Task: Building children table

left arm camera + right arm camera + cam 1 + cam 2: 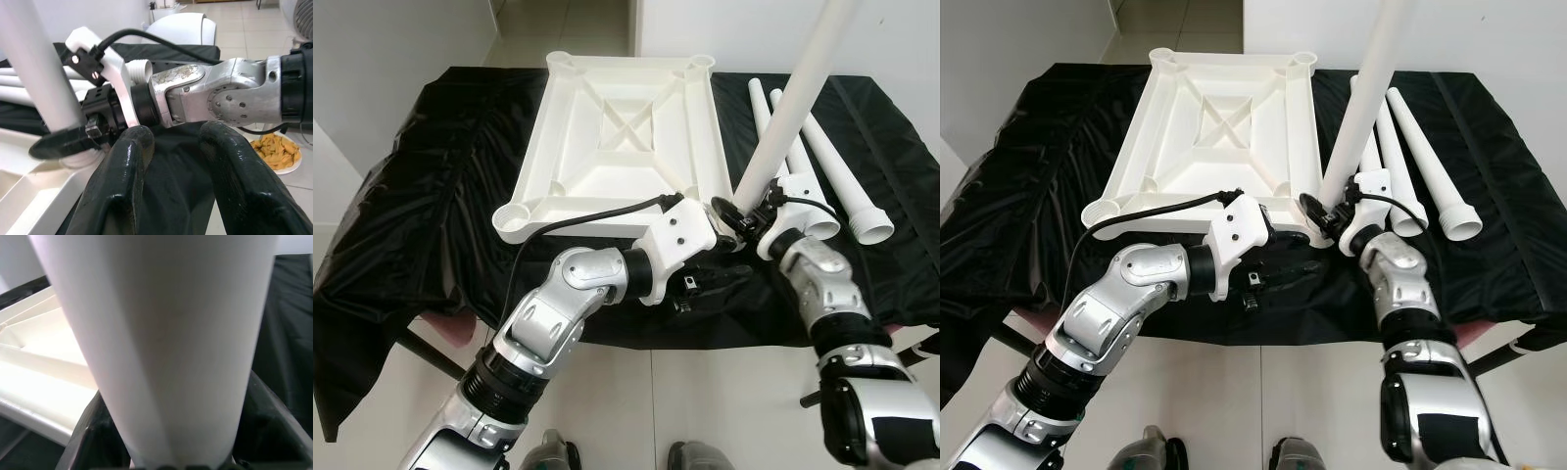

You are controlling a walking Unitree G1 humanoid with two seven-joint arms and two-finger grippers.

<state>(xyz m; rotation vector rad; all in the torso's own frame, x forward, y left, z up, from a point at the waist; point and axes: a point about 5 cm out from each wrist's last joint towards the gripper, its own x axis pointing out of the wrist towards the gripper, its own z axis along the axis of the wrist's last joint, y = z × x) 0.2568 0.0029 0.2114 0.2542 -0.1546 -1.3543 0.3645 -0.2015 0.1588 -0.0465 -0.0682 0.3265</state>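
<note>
The white table top (617,127) lies upside down on a table draped in black cloth (431,196). My right gripper (736,213) is shut on a white table leg (793,98). It holds the leg nearly upright, its lower end at the top's near right corner socket. In the right wrist view the leg (166,333) sits between the black fingers (274,421). My left gripper (717,279) is just in front of that corner, low over the cloth, open and holding nothing. Its two fingers (117,186) point toward the right wrist (220,95).
Three more white legs (832,166) lie side by side on the cloth to the right of the top. The cloth hangs over the table's front edge. A plate of yellow food (276,152) is on the tiled floor. White walls stand to the left and behind.
</note>
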